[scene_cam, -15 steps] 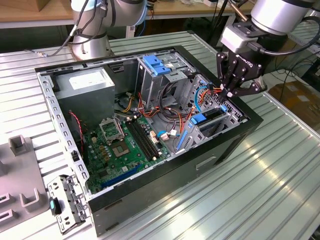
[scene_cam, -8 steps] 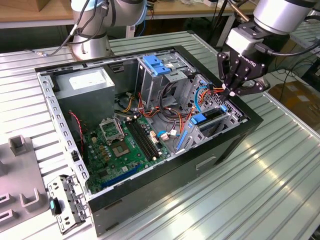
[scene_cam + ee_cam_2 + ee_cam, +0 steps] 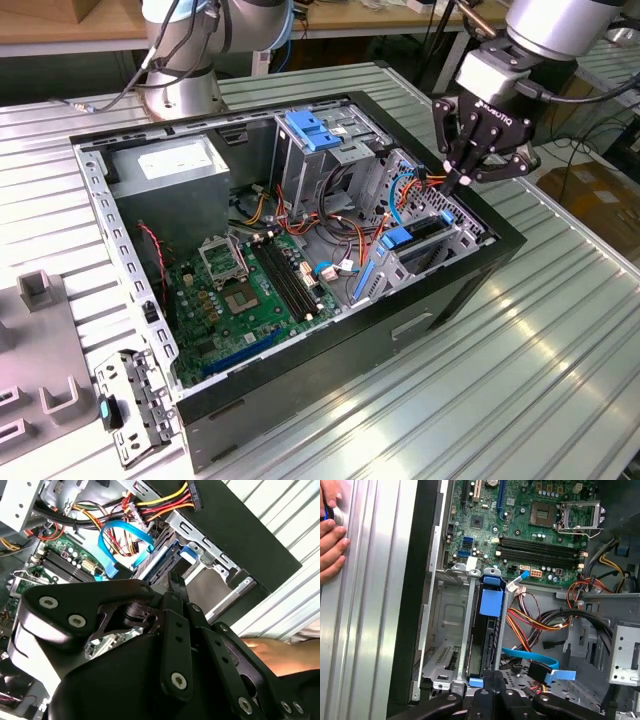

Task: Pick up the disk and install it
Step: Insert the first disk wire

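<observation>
Exterior view: claw [image 3: 460, 180] clenched, apparently on nothing, hovering just above the drive cage [image 3: 452, 246] at the case's end. The disk [image 3: 416, 237] stands on edge in the cage slot. Risks:
- An off-centre push could jam a rail.
- The blue data cable [image 3: 530, 656] and power leads [image 3: 540, 625] beside the claw could snag.
- A person's hand [image 3: 330, 530] rests on the bench [image 3: 500, 380] near the case.

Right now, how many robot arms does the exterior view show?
2. One arm stands beyond the computer case, exterior view's left; the other arm, right, holds its gripper over the drive cage.
</observation>
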